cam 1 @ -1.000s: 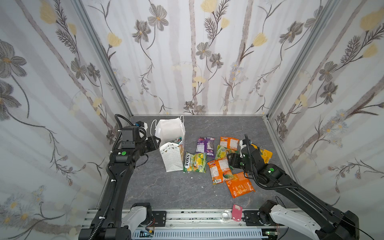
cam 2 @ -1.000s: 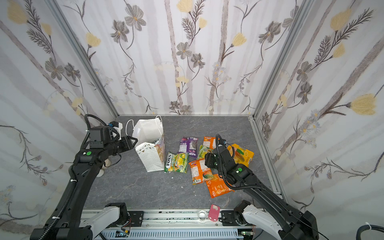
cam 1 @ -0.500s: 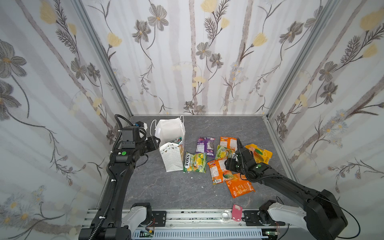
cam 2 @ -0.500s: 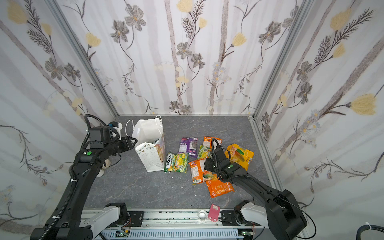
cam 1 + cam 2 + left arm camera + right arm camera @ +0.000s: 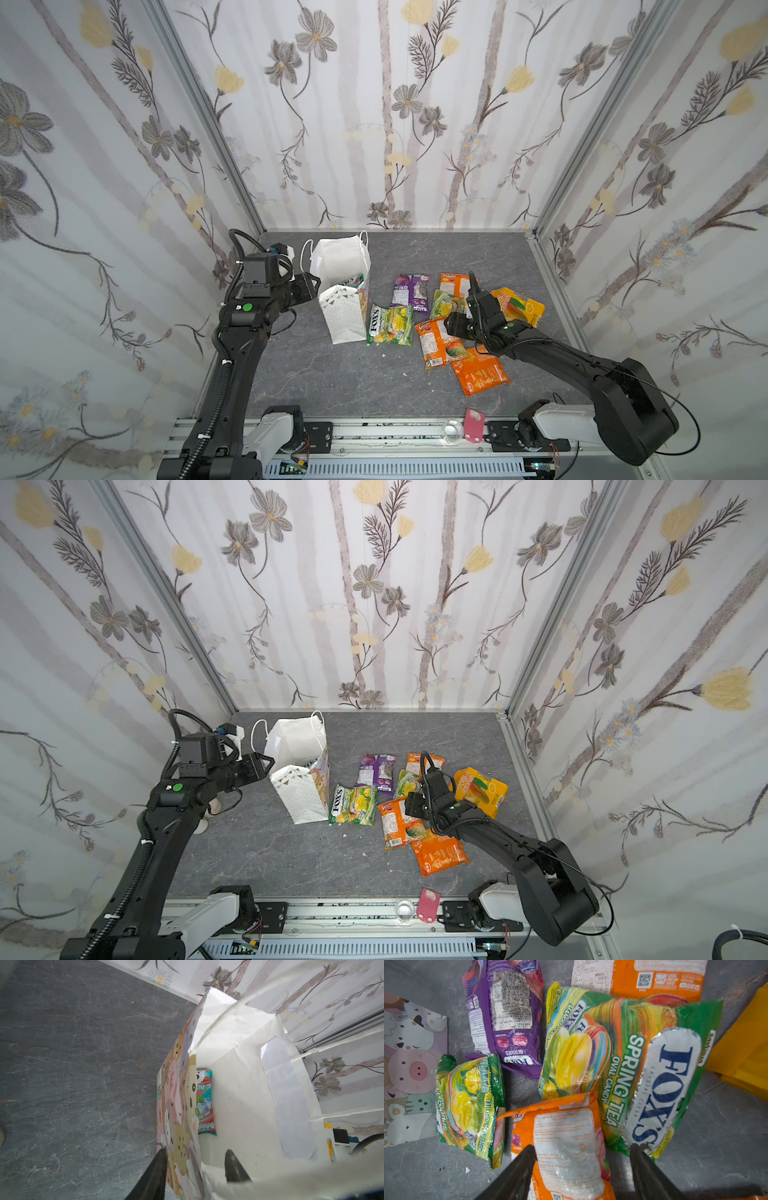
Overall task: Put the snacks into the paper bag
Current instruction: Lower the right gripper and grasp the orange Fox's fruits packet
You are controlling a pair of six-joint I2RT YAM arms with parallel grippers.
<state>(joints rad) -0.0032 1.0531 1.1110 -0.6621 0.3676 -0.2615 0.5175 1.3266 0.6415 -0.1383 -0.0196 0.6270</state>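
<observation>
The right gripper (image 5: pixel 583 1148) over the snacks (image 5: pixel 390 326)
Its jaws stand wide above an orange packet (image 5: pixel 566 1136). The left gripper (image 5: pixel 196 1150), jaws narrow, straddles the wall of the paper bag (image 5: pixel 338 259) far left; a teal packet (image 5: pixel 204 1103) lies inside, the rest to its right.

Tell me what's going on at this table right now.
Two robot arms are packing snack packets into a paper bag. The left claw is part open around the bag's printed wall. One teal packet already lies inside. The right claw hangs open over the packets on the table, above an orange packet and a green FOX'S packet, holding nothing.
</observation>
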